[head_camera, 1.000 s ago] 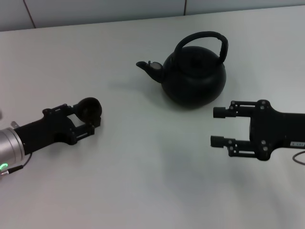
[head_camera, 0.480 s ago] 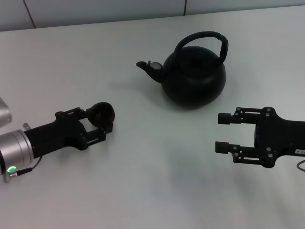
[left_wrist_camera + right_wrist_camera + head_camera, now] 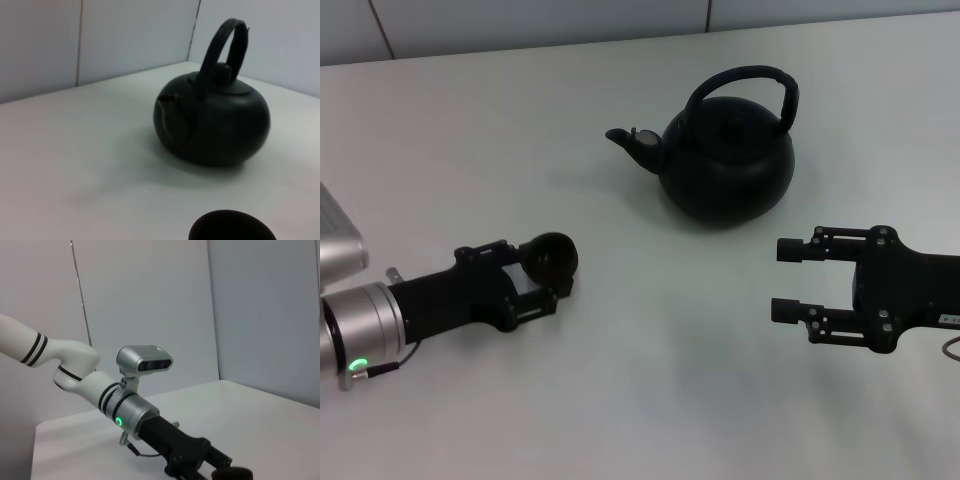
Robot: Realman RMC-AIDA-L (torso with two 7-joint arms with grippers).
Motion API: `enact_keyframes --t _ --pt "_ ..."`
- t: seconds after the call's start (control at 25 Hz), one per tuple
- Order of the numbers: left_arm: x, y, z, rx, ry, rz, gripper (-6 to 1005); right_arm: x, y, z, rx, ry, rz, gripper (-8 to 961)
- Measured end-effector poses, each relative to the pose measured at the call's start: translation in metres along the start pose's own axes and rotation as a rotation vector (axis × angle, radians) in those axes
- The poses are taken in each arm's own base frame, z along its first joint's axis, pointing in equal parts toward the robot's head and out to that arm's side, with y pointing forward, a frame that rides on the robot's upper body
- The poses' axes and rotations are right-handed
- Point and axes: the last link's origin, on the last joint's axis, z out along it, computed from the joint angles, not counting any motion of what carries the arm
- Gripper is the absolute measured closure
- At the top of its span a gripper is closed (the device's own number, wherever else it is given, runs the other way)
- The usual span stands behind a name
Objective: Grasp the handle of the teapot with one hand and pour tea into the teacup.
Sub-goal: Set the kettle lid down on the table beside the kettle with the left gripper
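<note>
- The teapot (image 3: 725, 165) stands upright on the white tabletop (image 3: 620, 380), toward the far middle in the head view, its short spout (image 3: 632, 143) pointing to the robot's left.
- The handle (image 3: 745, 88) arches over the lid with nothing gripping it.
- The left pincer (image 3: 545, 265) lies low over the tabletop at the near left, clenched on the teacup (image 3: 552, 255), which sits between its fingers, well apart from the teapot and nearer the robot than the spout.
- The right pincer (image 3: 790, 280) hovers at the near right, released, its two fingers spread and pointing left; it is near the teapot but not touching it.
- Only the head view shows both pincers and the teapot together.
- The left wrist view shows what the head view does not: the teapot (image 3: 212, 125) from the spout side, with the handle (image 3: 227, 47) seen nearly edge-on and the lid knob (image 3: 223, 70) beneath it. Just the dark rim of the teacup (image 3: 232, 227) appears at the near edge, and none of the arm's own fingers.
- The right wrist view misses the teapot; it looks across at the left arm (image 3: 75, 375), white with black bands, its silver wrist camera (image 3: 145, 360) and a green light (image 3: 119, 421) on the silver collar.
- No readable writing appears in any view.
</note>
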Motion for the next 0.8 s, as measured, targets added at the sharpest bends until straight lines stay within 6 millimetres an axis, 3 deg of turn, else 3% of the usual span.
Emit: enact_keyframes --t 0.8 --pt "-0.0084 0.0022 0.0054 0.007 -0.057 0.022 297 -0.0028 -0.0027 0.0027 -0.005 -0.001 -0.003 310"
